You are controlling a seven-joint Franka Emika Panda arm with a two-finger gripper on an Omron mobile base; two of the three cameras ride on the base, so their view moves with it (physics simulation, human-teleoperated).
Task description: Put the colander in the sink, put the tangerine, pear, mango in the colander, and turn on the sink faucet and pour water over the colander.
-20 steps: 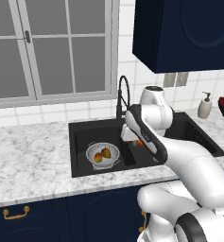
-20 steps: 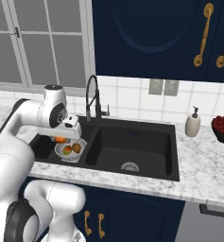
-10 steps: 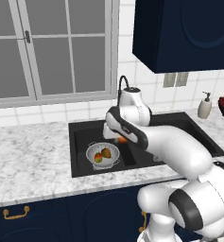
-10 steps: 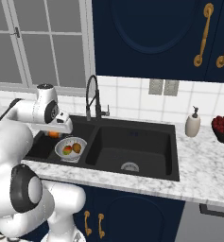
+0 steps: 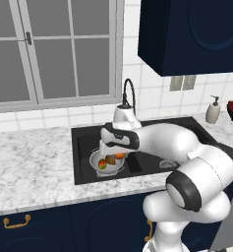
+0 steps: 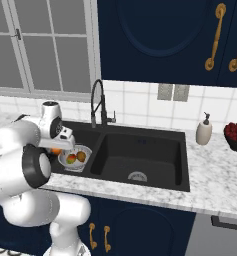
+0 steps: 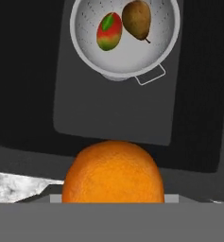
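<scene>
The silver colander (image 7: 127,59) sits in the left basin of the black sink (image 7: 108,113). In it lie the red-green mango (image 7: 109,31) and the brownish pear (image 7: 136,19), side by side. My gripper (image 5: 119,153) hangs just above the colander's (image 5: 94,160) right rim, shut on the orange tangerine (image 7: 112,172). In the hand view the fruit hides the finger tips. In the right base view the tangerine (image 6: 55,150) shows under the hand, left of the colander (image 6: 85,150). The black arched sink faucet (image 6: 96,102) stands behind the basins, with no water running.
The right basin (image 6: 140,160) lies open with its silver drain. A pale soap pump bottle (image 6: 204,131) and a dark bowl of red fruit (image 6: 236,135) stand on the marble counter to the right. Dark wall cabinets hang above.
The arm has swung left across the sink, carrying the tangerine from over the divider to beside the colander. The colander, mango and pear have stayed put.
</scene>
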